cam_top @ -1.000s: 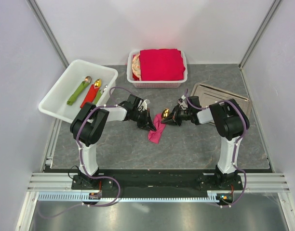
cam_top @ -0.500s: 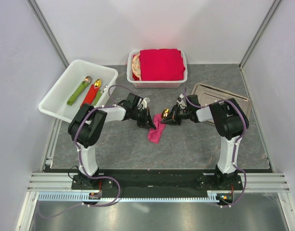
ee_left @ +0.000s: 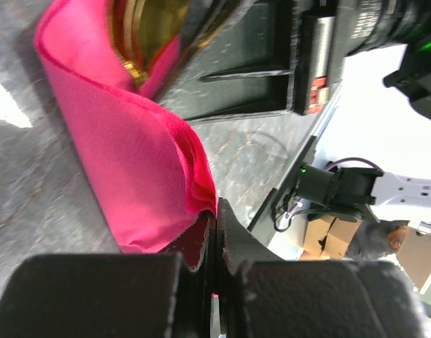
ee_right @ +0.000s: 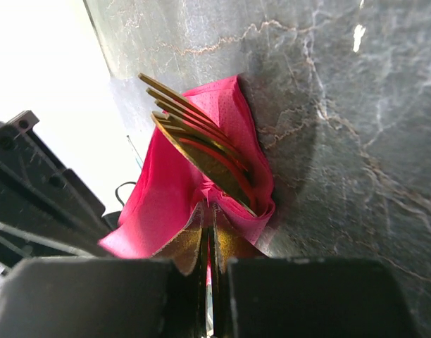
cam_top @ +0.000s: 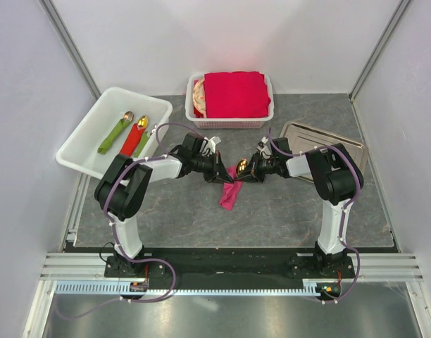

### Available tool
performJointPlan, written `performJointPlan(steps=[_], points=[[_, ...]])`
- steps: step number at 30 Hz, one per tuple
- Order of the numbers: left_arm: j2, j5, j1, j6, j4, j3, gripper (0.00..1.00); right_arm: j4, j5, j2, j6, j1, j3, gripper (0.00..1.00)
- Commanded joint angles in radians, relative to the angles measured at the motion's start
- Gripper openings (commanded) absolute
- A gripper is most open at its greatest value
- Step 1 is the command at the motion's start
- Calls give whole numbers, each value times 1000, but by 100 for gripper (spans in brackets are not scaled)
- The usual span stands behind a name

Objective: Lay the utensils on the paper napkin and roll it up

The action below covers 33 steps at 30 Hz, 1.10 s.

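The left gripper is clamped tight on a folded edge of the thin magenta-pink paper napkin. The right gripper, fingers pressed together, pinches the napkin's other fold, which wraps the slim shiny gold metal utensils, fork tines poking out. The bundle sits between both arms, mid-way across the grey marbled table.

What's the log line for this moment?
left jaws: shut on thin magenta-pink paper napkin | right jaws: shut on same napkin | slim gold metal cutlery: inside napkin fold, tips exposed
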Motion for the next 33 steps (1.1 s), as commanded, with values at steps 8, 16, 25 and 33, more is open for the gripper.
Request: performJointPlan(steps=[8,16,25,33], points=[[29,58,-58,-122,196,-6,2,-189,262,56,-106,7,-34,0],[100,36,-88,-137,239,-38,2,-206,276,54,-111,9,-31,0],[157,5,-89,-145,242,-58,2,-220,285,44,-120,10,-29,0],[200,-13,-86,-156,212,-66,2,-266,273,28,-166,12,0,0]])
